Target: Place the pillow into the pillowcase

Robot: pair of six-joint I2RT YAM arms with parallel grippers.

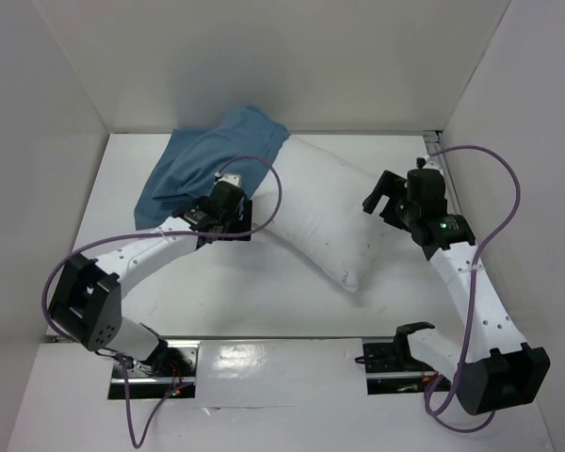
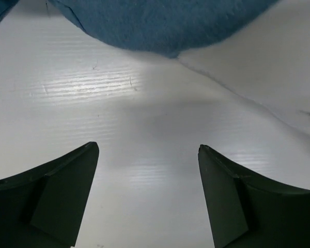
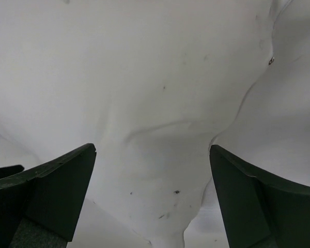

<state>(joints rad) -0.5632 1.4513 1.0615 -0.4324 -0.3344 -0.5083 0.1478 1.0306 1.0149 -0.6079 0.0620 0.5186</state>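
— What takes up the most room?

— The white table (image 1: 264,292). Across its middle the pillow (image 1: 325,212) lies on a slant, one pointed corner near and right of centre, the other end running far and left.

— And the pillowcase?

— The pillowcase (image 1: 207,165) is bunched at the far left, dusty blue and wrinkled. Its right edge touches the pillow's far end. I cannot tell whether any of the pillow is inside it.

— The arms?

— The left gripper (image 2: 149,149) sits low over bare table just near of where blue cloth meets white, its jaws spread wide with nothing between them. The right gripper (image 3: 152,149) is over the pillow's right side, jaws also wide apart and clamping nothing; I cannot tell whether it touches the fabric.

— Anything smaller?

— A few dark specks (image 3: 175,192) on the pillow, seen from the right wrist.
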